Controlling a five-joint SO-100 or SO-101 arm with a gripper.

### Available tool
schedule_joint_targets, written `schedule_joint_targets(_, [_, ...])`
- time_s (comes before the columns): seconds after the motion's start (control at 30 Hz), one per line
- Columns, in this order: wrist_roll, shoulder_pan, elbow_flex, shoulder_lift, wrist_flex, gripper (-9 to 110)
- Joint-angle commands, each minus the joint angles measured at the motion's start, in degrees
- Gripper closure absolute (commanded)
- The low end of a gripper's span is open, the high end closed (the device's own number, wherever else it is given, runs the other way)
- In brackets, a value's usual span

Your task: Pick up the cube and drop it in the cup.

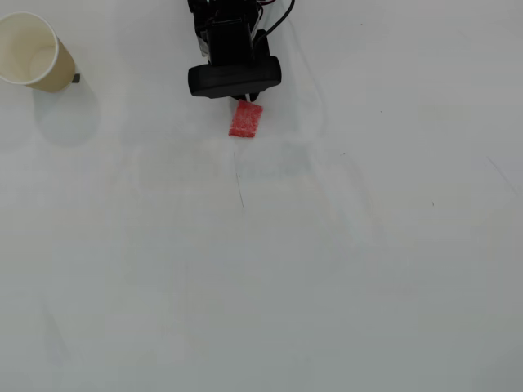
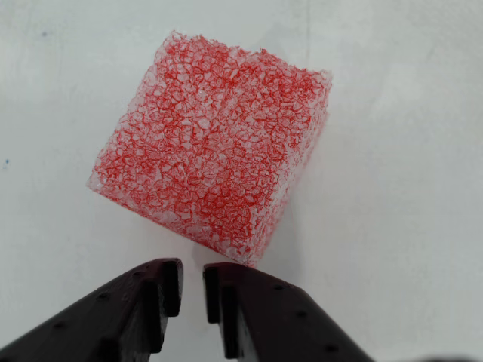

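The cube (image 2: 215, 147), a red-pink spongy block, fills the middle of the wrist view and lies on the white table. It is just beyond the tips of my gripper (image 2: 192, 290). The two dark fingers (image 2: 143, 302) stand almost together with only a thin slit between them, and they hold nothing. Seen from overhead, the cube (image 1: 245, 121) sits right below the black wrist camera housing (image 1: 234, 79), which hides all but the tips of the fingers. The cup (image 1: 33, 51), tan paper with a cream inside, stands at the far upper left, well apart from the cube.
The white table (image 1: 286, 269) stretches wide below and to the right of the arm in the overhead view. A small dark mark (image 1: 76, 78) sits beside the cup. Black cables (image 1: 282, 16) run behind the arm at the top edge.
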Motion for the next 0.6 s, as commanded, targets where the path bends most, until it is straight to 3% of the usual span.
schedule_joint_targets(0.0, [0.26,-0.35,1.93,1.76,0.18,94])
schedule_joint_targets(0.57, [0.35,-0.44,1.93,1.76,0.18,70])
